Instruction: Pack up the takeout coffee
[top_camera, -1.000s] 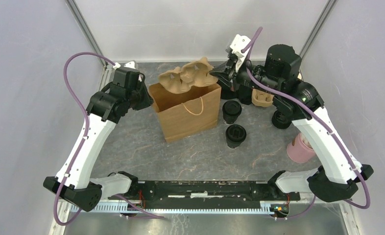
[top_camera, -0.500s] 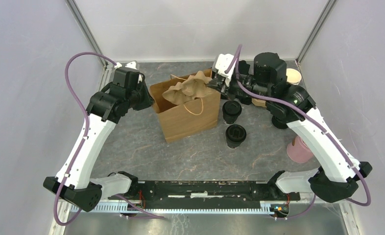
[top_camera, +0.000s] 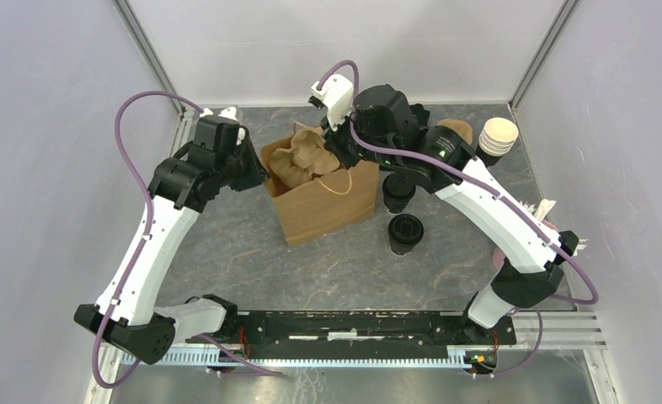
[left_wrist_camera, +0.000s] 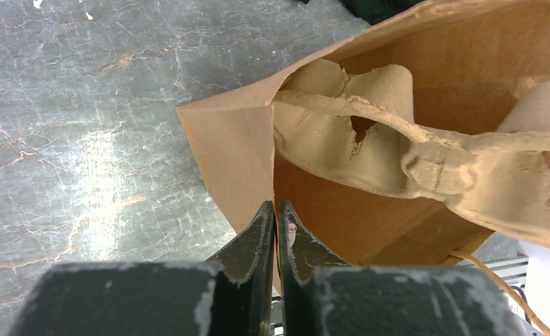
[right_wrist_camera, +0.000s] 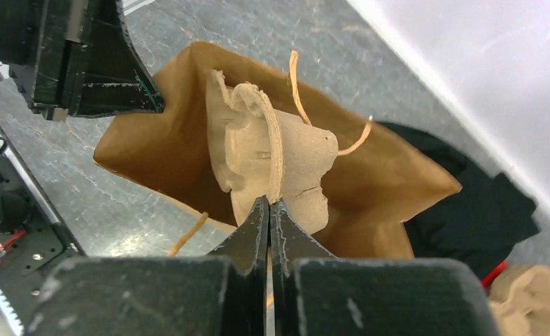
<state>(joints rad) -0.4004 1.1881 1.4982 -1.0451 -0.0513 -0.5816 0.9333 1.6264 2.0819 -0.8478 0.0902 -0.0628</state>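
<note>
Bright, even overhead light — soft shadows, top view sharp.
Left wrist: white glare on grey marbled tabletop point(left_wrist_camera: 111, 150), brown paper bag point(left_wrist_camera: 370, 224) interior shaded. Right wrist: right gripper point(right_wrist_camera: 269, 204) soft up close — tan moulded-pulp cup carrier point(right_wrist_camera: 293, 157) crisp.

My left arm point(top_camera: 146, 244) and right arm point(top_camera: 500, 219) are long white shells linked by bulky black joint housings. In the overhead view their black bases sit at seven o'clock point(top_camera: 130, 330) and four o'clock point(top_camera: 525, 284). A purple cable point(top_camera: 118, 118) loops off each arm. A small green light point(top_camera: 440, 154) glows on my right forearm. My left gripper point(left_wrist_camera: 275, 210) and right gripper point(right_wrist_camera: 269, 204) have black wedge-shaped fingers with pale, scuffed edges.
</note>
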